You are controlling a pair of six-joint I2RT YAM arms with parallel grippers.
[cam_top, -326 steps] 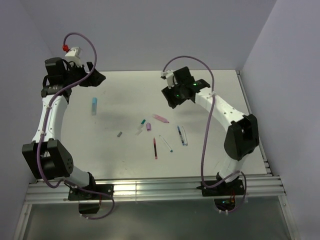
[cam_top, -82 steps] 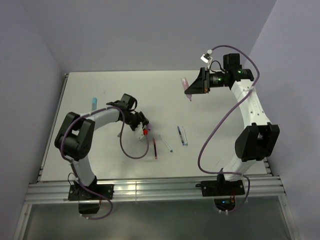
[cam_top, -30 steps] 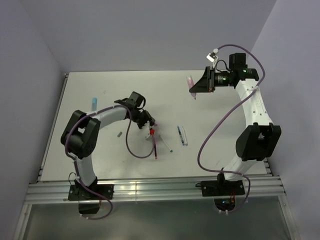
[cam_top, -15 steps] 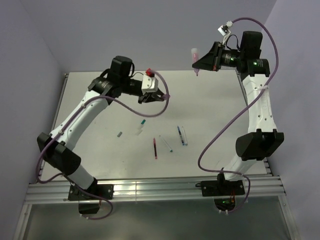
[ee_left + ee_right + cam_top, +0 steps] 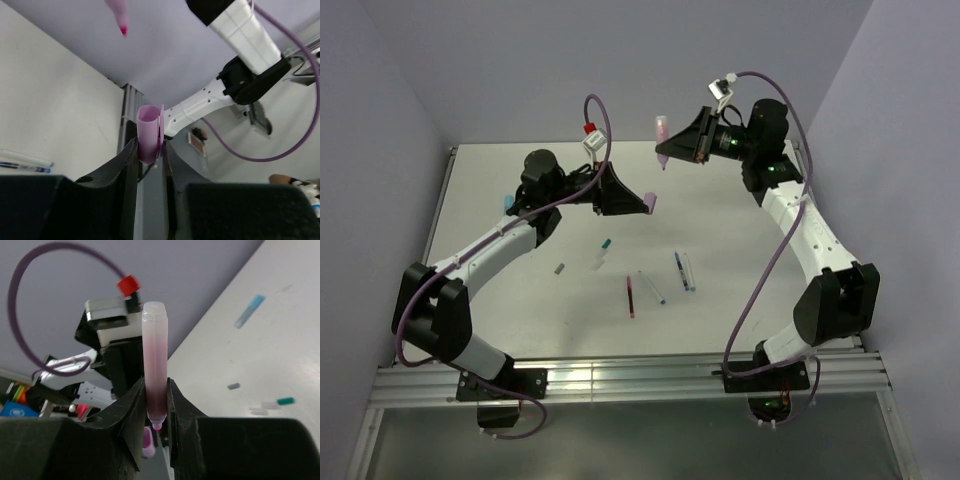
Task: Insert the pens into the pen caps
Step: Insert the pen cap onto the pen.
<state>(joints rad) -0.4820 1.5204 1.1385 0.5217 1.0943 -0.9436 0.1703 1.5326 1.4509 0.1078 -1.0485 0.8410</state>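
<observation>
Top external view, starting from the red pen [image 5: 631, 297], which lies on the table [image 5: 770, 240] closest to the arm bases. Just right of it lies a white pen with a teal tip [image 5: 652, 287]. Further right and a little beyond are a dark blue pen [image 5: 679, 270] and a pale pen [image 5: 689, 271], side by side and almost touching. That makes four pens on the table so far.

Left of the red pen sits a grey cap [image 5: 559, 268]. Just beyond the red pen, slightly left, are a white cap [image 5: 598, 263] and a teal cap [image 5: 605, 244], close together. Far to the left and well beyond it, a light blue pen [image 5: 508, 205] shows partly past the left arm. That makes three caps on the table.

Beyond the red pen and raised off the table, the left gripper [image 5: 640, 203] has its fingers nearly closed around the fourth cap, a pink cap [image 5: 651, 203]. The left wrist view shows this cap pinched at its lower end, with its open mouth turned away from the fingers.

Farthest from the red pen, and higher, the right gripper [image 5: 670, 150] is closed narrowly on the sixth pen, a pink pen [image 5: 661, 135]. It grips the pen near the tip end, with the tip pointing down. Pen tip and cap mouth are near each other but apart
</observation>
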